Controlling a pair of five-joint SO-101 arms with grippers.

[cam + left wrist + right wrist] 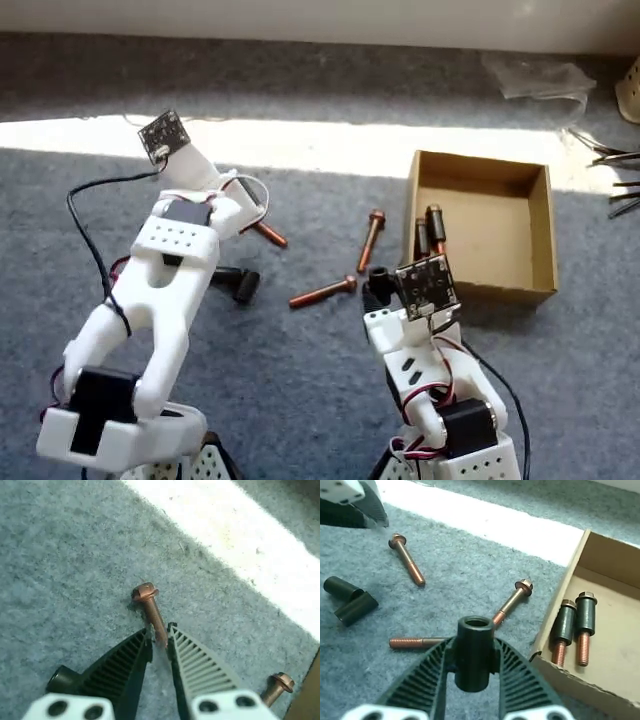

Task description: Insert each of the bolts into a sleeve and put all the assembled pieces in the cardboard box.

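Your left hand (160, 632) is above the threaded tip of a bolt (150, 605) that lies flat on the surface (330, 380), its long axis running straight out from the fingers, head at the far end. Your right hand (475, 647) is clamped on a sleeve (475, 670) held upright, bore open, near the cardboard box (480, 160). The sleeve is well apart from the bolt, on the box side. If the bolt were gripped by its threaded tip, the head would lead, not the thread. No writing is readable
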